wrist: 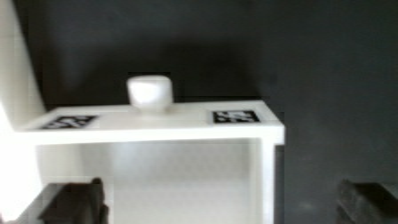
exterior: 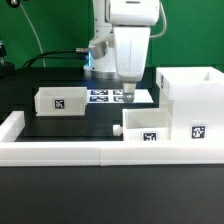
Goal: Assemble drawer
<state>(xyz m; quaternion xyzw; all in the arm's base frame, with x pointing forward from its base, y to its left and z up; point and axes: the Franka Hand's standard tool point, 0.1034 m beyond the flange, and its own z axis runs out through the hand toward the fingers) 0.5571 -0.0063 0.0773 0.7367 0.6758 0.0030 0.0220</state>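
Note:
The drawer is in parts. The tall open-fronted box (exterior: 190, 105) stands at the exterior view's right. One small tray (exterior: 58, 100) sits at the left. A second tray (exterior: 146, 123) sticks out of the box, with a small round knob (exterior: 117, 130) on its side. My gripper (exterior: 128, 95) hangs open and empty above the table, behind that second tray. In the wrist view a tray (wrist: 169, 160) with a knob (wrist: 150, 92) and two tags lies below my gripper (wrist: 221, 205). One dark finger (wrist: 71, 202) is over the tray's edge, the other (wrist: 370, 200) over bare table.
The marker board (exterior: 108, 96) lies flat on the black table behind the gripper. A long low white border wall (exterior: 90, 152) runs along the front and turns up the exterior view's left side (exterior: 12, 126).

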